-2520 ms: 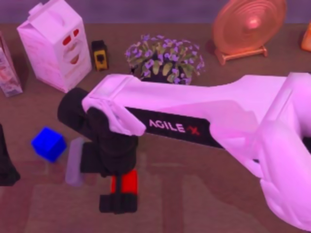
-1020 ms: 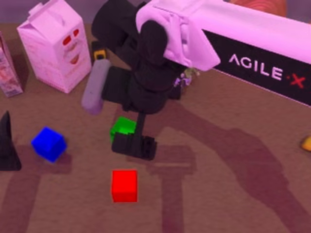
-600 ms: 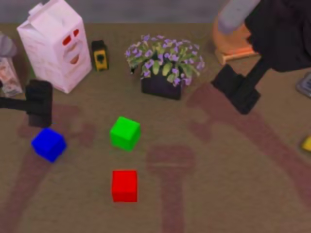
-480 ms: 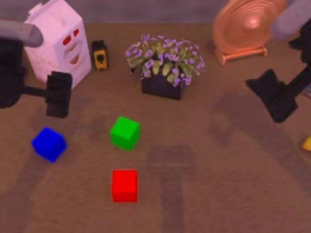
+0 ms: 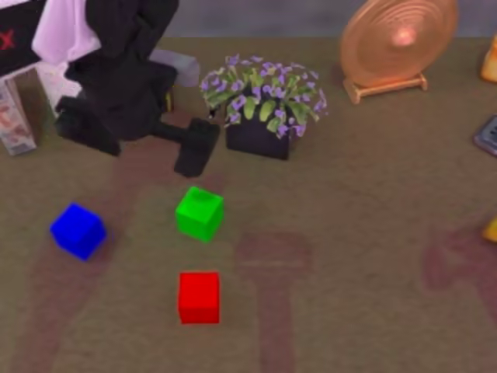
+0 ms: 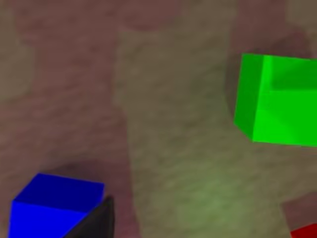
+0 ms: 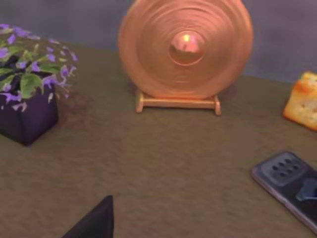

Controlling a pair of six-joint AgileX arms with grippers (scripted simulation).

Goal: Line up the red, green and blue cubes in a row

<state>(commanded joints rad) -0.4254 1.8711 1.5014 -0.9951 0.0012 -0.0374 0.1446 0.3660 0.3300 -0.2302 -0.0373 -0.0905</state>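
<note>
The left gripper (image 5: 194, 148) hung just behind the middle cube (image 5: 199, 213), left of the potted plant (image 5: 262, 101). Another cube (image 5: 78, 230) lay well apart to the left, and the third cube (image 5: 199, 296) sat nearer the front edge, directly before the middle one. A disc on a stand (image 5: 396, 43) stood behind at the right.

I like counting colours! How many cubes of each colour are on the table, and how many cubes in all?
Red cube: 1
Green cube: 1
Blue cube: 1
Total: 3 cubes, all lying loose on the table, none held by a gripper.
</note>
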